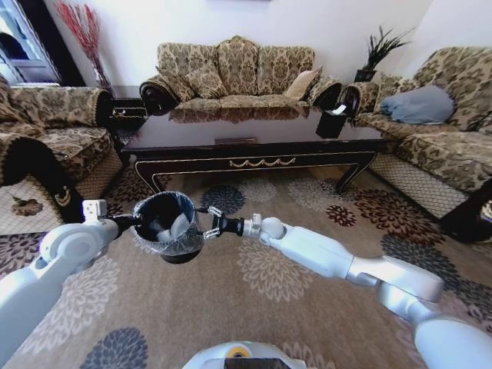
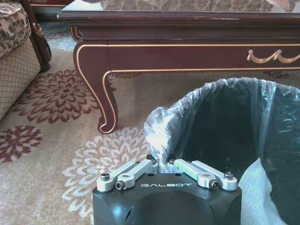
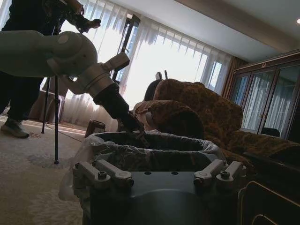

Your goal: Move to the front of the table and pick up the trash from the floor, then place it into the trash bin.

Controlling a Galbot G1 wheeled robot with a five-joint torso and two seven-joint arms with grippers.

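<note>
Trash bin (image 1: 167, 226): held above the carpet (image 1: 254, 307), in front of the surface (image 1: 254, 132), nearer its left end. Left end effector (image 1: 141, 220) at the bin's left rim; right end effector (image 1: 202, 223) at its right rim. Sofa (image 1: 234, 73) behind the surface. Tissue holder (image 1: 332, 121) on the surface's right end.

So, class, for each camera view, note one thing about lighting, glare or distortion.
Head view: wide-angle bending curves the table, whose glossy top mirrors the sofa. Left wrist view: even daylight, the trash bin liner glints. Right wrist view: backlit by bright windows, so the bin and the left gripper look dark.
</note>
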